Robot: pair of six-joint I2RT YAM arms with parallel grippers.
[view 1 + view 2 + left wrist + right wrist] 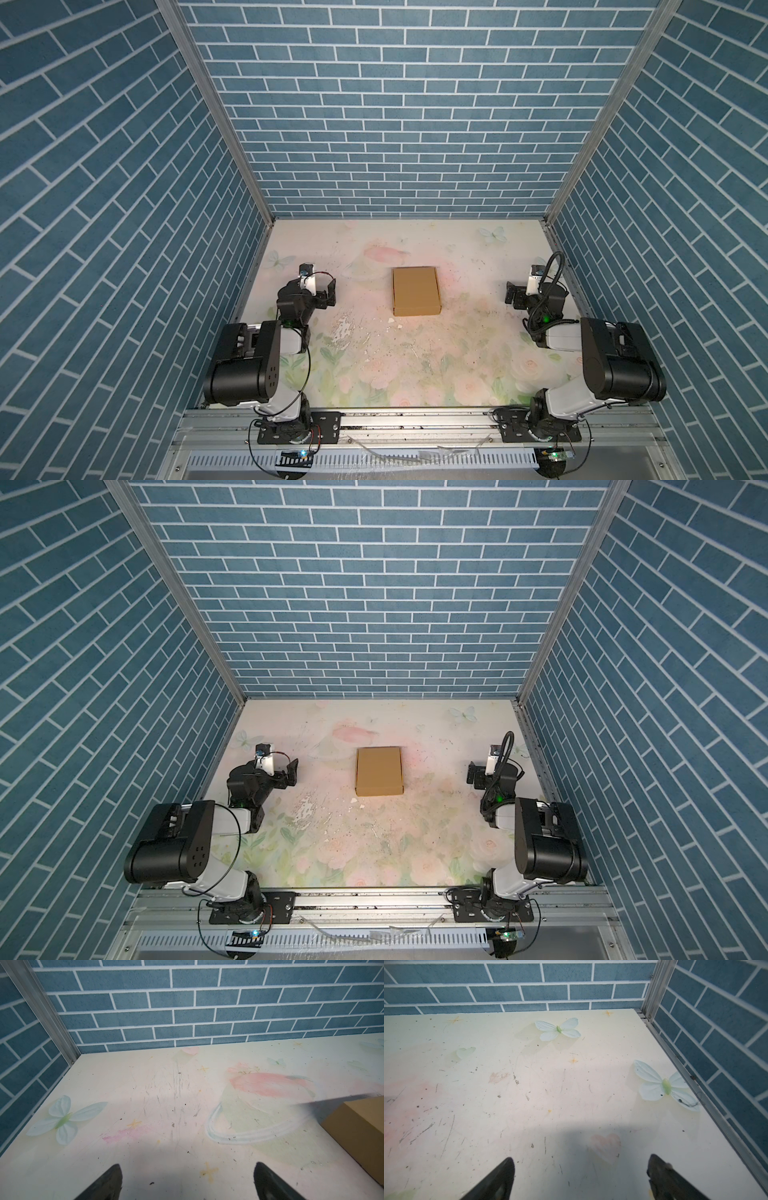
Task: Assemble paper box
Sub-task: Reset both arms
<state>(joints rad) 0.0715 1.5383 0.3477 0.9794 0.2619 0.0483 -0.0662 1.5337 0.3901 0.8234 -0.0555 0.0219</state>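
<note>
From where I stand the job looks as good as finished. The paper box (416, 291) sits in the middle of the flowered surface (415, 374) as a shallow closed carton. Its lid lies flat and no flap or tab sticks out. If anything is left, I'd guess only a check that the front edge is tucked home, which I can't make out from here.

Neither arm touches the box; they stand well apart from it, one to each side. The left fingers (110, 1182) are spread wide with nothing but bare surface between them, and so are the right fingers (500, 1180).

Both top views take in the whole box and both arms at once. The left wrist view catches only one corner of the box (357, 1132) at its edge. The right wrist view shows no box, only scuffed surface, two printed butterflies (558, 1029) and the blue brick wall (716, 1022). The wrist views, though, show the gap between the fingers far more plainly.
</note>
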